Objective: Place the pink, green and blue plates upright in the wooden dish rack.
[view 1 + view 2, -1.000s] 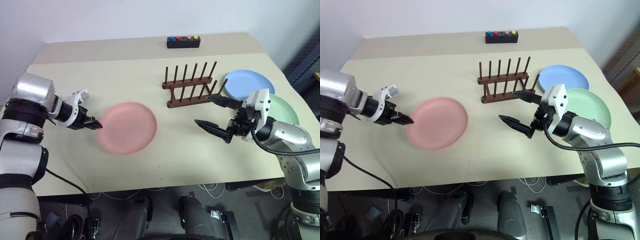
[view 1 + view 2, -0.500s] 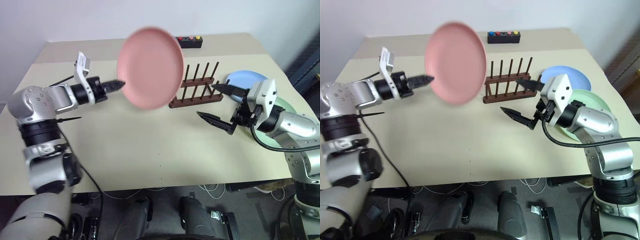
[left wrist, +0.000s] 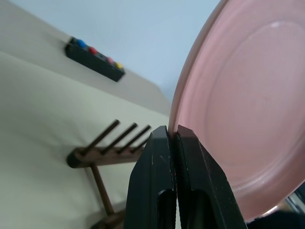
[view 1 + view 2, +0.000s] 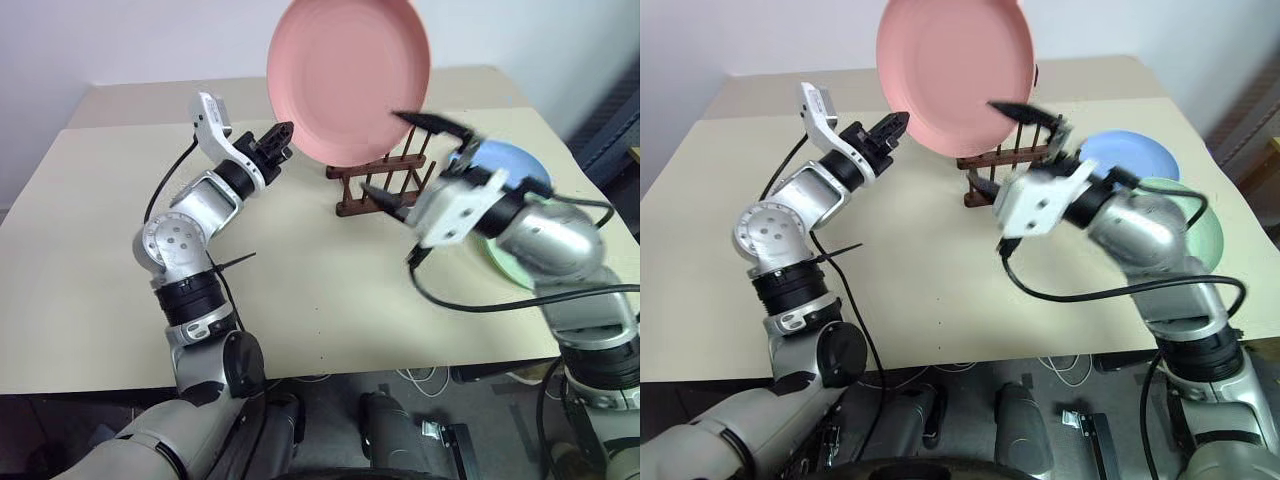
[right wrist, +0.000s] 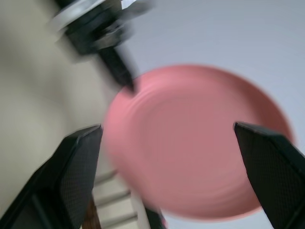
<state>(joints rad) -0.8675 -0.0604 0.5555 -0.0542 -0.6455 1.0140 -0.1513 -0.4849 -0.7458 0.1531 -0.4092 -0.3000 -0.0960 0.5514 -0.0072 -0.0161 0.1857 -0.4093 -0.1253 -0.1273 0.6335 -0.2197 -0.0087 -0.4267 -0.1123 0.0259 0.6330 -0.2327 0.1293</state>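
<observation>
The pink plate (image 4: 348,80) hangs upright in the air above the wooden dish rack (image 4: 372,200), facing me. My left gripper (image 4: 281,139) is shut on its left rim; the left wrist view shows the fingertips (image 3: 164,136) pinching the edge of the pink plate (image 3: 248,109). My right gripper (image 4: 405,160) stands open just right of and below the plate, one finger high and one low, nothing between them. The blue plate (image 4: 510,162) and the green plate (image 4: 1202,215) lie flat at the table's right, partly behind my right arm.
The black box with coloured buttons (image 3: 95,59) sits at the table's far edge behind the rack (image 3: 109,145). Bare beige tabletop (image 4: 100,250) spreads over the left and the front. The right arm crosses in front of the rack's right end.
The left arm swung the pink plate up and to the right, from low over the table to upright above the rack. The right gripper rose, rolled and moved left toward the plate.
</observation>
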